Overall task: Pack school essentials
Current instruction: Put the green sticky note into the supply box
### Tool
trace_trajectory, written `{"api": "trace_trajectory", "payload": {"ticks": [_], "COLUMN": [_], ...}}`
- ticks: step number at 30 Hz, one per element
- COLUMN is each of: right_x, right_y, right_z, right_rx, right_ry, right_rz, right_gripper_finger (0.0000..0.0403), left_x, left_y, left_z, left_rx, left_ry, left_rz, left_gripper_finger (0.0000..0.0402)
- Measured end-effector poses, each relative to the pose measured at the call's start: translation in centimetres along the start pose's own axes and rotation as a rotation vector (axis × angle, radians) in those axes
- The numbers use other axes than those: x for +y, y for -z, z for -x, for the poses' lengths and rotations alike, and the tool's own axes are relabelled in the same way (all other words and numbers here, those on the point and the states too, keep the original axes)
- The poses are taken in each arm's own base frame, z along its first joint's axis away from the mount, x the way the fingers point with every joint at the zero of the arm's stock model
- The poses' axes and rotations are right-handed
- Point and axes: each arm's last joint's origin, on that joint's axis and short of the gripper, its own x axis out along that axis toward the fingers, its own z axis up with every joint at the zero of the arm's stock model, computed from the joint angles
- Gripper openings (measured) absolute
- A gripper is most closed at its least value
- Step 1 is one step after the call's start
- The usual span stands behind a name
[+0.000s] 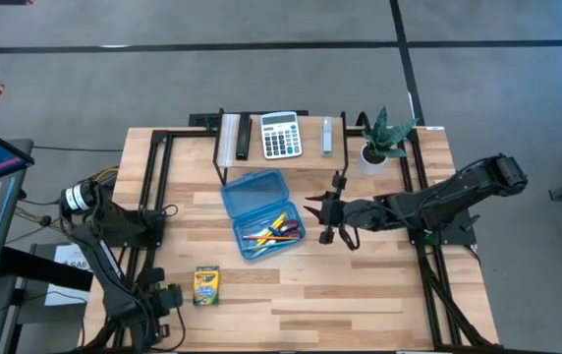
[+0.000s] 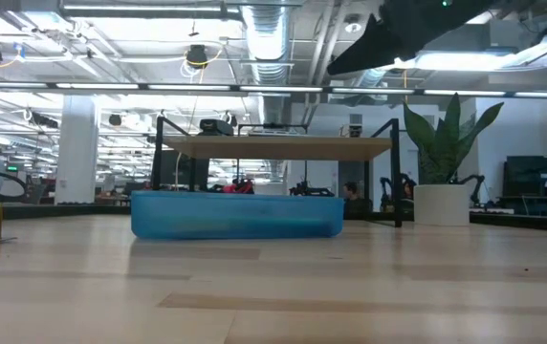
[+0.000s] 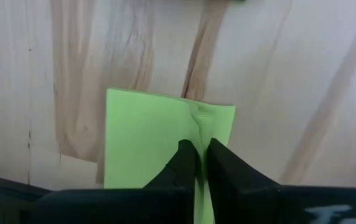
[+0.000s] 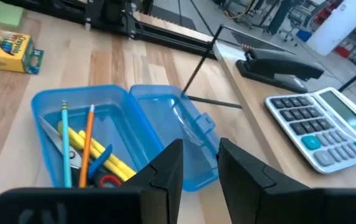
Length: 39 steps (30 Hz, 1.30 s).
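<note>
High view shows one translucent blue plastic case lying open near the middle of the tabletop, which serves as the landmark. In its tray lie two yellow pencils, one orange pencil, one teal pen and one pair of red-handled scissors; a small blue piece among them cannot be identified. One yellow-green crayon box sits apart from the case, toward the tabletop's front edge, with bare wood between them. Behind the case, on a raised shelf, rest one calculator and one black stapler; one potted plant stands to the shelf's right.

One left pincer is at the front left corner, far from the case, its fingers pinched shut on the crumpled edge of one lime sticky-note pad. One right pincer hovers just right of the case, fingers parted and holding nothing. Open wood spreads in front of the case and to the right.
</note>
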Motion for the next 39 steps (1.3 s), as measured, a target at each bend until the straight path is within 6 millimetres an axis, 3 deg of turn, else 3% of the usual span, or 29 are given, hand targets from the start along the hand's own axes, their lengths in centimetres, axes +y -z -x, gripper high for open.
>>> {"api": "trace_trajectory", "payload": {"ticks": [12, 20, 24, 30, 39], "right_x": [0.0, 0.0, 0.0, 0.0, 0.0], "right_y": [0.0, -0.1, -0.1, -0.1, -0.1], "right_z": [0.0, 0.0, 0.0, 0.0, 0.0], "right_rx": [-0.004, -0.004, -0.004, -0.005, -0.005], "right_ry": [0.000, 0.000, 0.000, 0.000, 0.001], "right_rz": [-0.003, -0.003, -0.003, -0.004, 0.004], "right_gripper_finger": [0.0120, 0.0120, 0.0120, 0.0120, 0.0120], "left_x": [2.5, 4.5, 5.2, 6.8, 9.4], "left_y": [-2.5, -6.0, -8.6, -13.7, -21.9], "left_z": [4.6, 8.3, 10.1, 9.4, 5.8], "left_rx": [-0.202, -0.250, -0.381, -0.463, -0.460], "left_ry": [0.111, 0.052, -0.023, -0.121, -0.144], "left_rz": [0.022, -0.074, -0.118, -0.220, -0.324], "left_gripper_finger": [0.0000, 0.0000, 0.0000, 0.0001, 0.0003]}}
